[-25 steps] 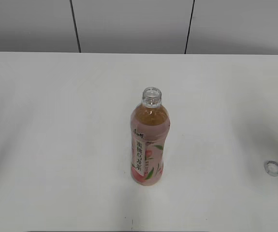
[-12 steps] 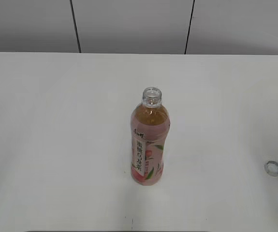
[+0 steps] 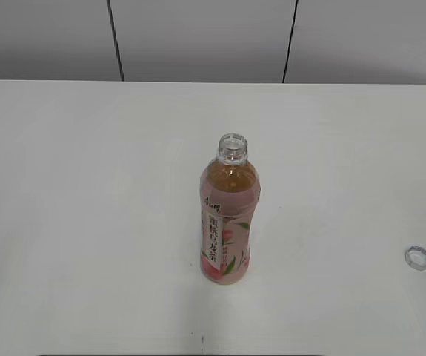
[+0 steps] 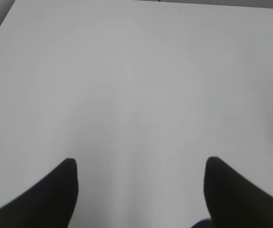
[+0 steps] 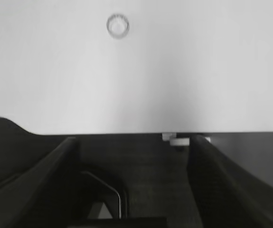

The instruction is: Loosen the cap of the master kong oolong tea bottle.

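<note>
The master kong oolong tea bottle [image 3: 227, 222] stands upright at the middle of the white table, its pink label facing front and its neck open with no cap on it. The cap [image 3: 418, 257] lies on the table near the right edge, far from the bottle, and looks like a small pale ring. It also shows in the right wrist view [image 5: 117, 24], well ahead of my right gripper [image 5: 132, 140], which is open and empty off the table's edge. My left gripper [image 4: 140, 164] is open and empty over bare table. Neither gripper shows in the exterior view.
The white table [image 3: 87, 222] ends at a grey panelled wall [image 3: 198, 37] at the back. In the right wrist view the table's edge [image 5: 103, 130] runs across, with a dark frame and floor below it.
The right arm's dark parts at the right edge of the exterior view one second ago have gone out of view. The bottle and cap have not moved.
</note>
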Controlling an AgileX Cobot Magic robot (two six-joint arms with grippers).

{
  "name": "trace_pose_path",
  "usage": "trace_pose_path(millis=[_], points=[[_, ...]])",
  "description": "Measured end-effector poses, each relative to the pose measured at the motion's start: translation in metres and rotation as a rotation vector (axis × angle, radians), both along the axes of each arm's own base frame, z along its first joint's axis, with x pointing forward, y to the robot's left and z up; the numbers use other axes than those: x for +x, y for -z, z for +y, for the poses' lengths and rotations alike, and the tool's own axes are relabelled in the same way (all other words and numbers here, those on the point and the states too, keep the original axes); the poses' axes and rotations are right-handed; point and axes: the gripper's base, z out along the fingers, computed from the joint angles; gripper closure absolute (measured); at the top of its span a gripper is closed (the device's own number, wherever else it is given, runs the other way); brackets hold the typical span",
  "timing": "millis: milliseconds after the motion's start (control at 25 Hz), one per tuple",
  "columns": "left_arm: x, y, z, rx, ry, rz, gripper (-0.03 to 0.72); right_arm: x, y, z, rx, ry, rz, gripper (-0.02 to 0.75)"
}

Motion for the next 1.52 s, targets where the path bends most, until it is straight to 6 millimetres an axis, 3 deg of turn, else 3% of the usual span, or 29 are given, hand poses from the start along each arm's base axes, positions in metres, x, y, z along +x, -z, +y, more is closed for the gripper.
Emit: trace_pose_path(millis=[160, 320, 480, 1280, 1520], points=[[-0.008, 0.0, -0.002, 0.012, 0.059, -0.046, 0.214, -0.033, -0.006, -0.006, 0.011, -0.003, -0.221, 0.214], [-0.017, 0.0, -0.003, 0.01, 0.065, -0.096, 0.216, -0.052, -0.001, -0.013, -0.025, 0.008, -0.407, 0.225], [-0.026, 0.0, -0.003, 0.012, 0.07, -0.147, 0.218, -0.053, -0.002, -0.014, -0.035, 0.009, -0.43, 0.248], [-0.026, 0.0, -0.003, 0.02, 0.08, -0.147, 0.219, -0.053, -0.002, -0.014, -0.039, 0.014, -0.434, 0.263], [-0.026, 0.0, -0.004, 0.021, 0.05, -0.147, 0.219, -0.054, -0.002, -0.013, -0.064, 0.123, -0.433, 0.265]])
